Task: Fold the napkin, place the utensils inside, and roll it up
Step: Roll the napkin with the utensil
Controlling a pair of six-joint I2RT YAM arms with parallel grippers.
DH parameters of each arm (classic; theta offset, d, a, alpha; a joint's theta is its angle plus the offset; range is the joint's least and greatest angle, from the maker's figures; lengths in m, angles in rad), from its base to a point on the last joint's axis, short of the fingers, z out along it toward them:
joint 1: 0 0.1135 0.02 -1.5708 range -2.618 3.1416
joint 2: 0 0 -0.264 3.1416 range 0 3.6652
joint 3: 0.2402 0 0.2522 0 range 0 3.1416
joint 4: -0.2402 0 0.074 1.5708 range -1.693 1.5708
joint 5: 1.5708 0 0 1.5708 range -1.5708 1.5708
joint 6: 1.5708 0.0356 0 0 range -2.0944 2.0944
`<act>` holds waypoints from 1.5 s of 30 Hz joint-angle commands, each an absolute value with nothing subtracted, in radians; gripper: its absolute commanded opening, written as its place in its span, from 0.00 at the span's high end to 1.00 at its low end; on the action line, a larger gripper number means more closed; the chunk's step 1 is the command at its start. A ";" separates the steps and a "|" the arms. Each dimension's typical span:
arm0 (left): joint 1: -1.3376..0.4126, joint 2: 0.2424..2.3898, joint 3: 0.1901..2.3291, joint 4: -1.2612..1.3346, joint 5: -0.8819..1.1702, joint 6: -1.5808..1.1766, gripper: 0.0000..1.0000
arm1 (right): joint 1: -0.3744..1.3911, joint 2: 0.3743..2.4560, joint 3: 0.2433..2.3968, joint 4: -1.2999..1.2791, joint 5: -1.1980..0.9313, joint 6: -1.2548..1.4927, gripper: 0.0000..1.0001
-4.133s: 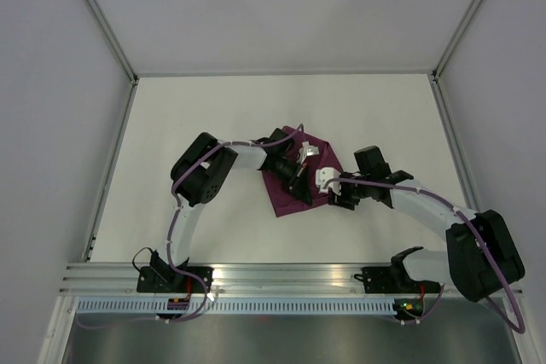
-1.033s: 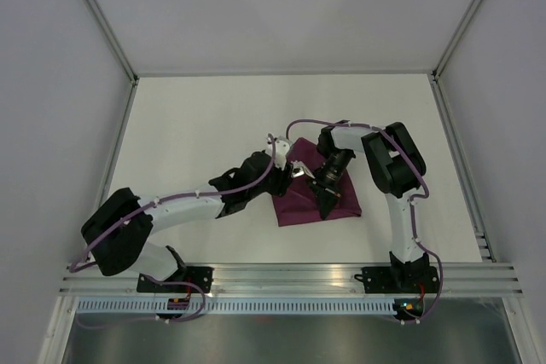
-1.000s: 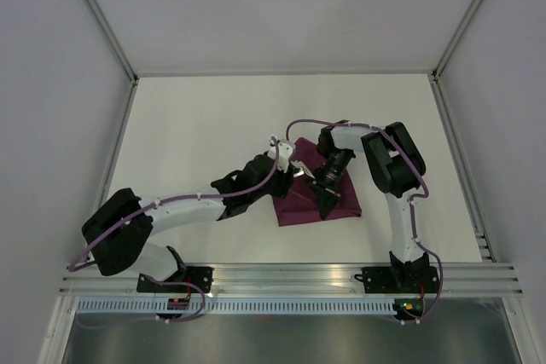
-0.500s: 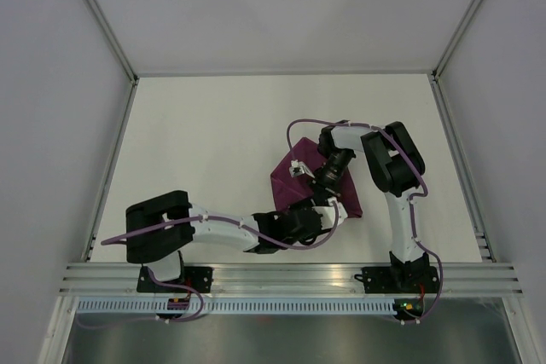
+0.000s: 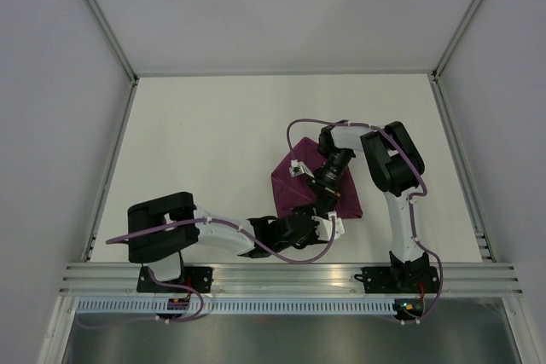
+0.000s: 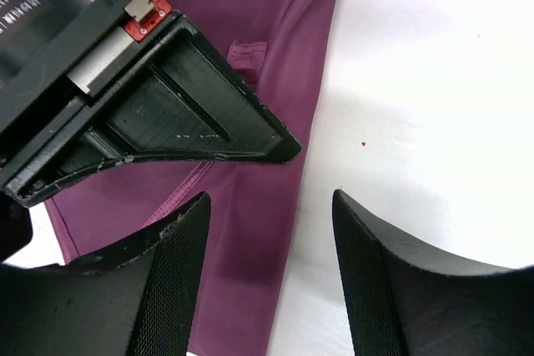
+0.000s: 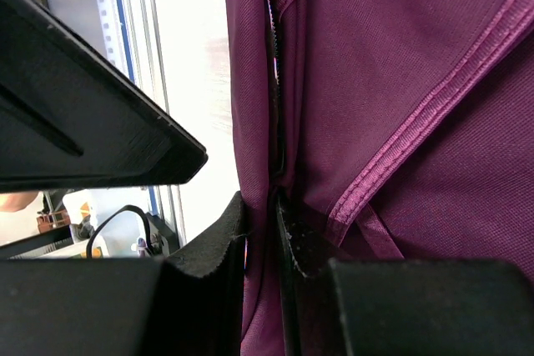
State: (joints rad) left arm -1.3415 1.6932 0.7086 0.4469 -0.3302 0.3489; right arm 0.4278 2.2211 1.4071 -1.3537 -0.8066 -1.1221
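The purple napkin (image 5: 294,187) lies folded mid-table. My right gripper (image 5: 327,202) comes down on its near right part. In the right wrist view that gripper (image 7: 260,206) is shut on a standing fold of the napkin (image 7: 400,64); a thin dark toothed strip runs along the crease, and I cannot tell what it is. My left gripper (image 5: 331,221) sits low at the napkin's near edge. In the left wrist view it (image 6: 271,206) is open with nothing held, straddling the napkin's hemmed edge (image 6: 250,231) and bare table. The utensils are hidden.
The right gripper's black body (image 6: 158,114) hangs just ahead of and above my left fingers. The aluminium rail (image 5: 290,274) runs close behind the left wrist. White walls (image 5: 51,125) enclose the table on three sides.
The left arm has swung from the napkin's left side round to its near edge, and its jaws have opened wider. The right gripper has moved, turned and closed on the cloth.
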 commanded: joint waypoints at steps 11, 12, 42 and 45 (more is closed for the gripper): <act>-1.333 1.805 0.716 0.568 -0.293 0.405 0.38 | 0.422 2.276 1.419 -1.177 -0.676 -1.167 0.94; -1.330 1.812 0.718 0.568 -0.299 0.403 0.39 | 0.422 2.278 1.420 -1.178 -0.676 -1.167 0.95; -1.180 1.847 0.807 0.276 0.020 0.213 0.98 | 0.413 2.211 1.460 -1.172 -0.703 -1.106 0.57; -1.149 1.839 0.790 0.287 0.078 0.166 0.98 | 0.399 2.183 1.485 -1.183 -0.725 -1.089 0.50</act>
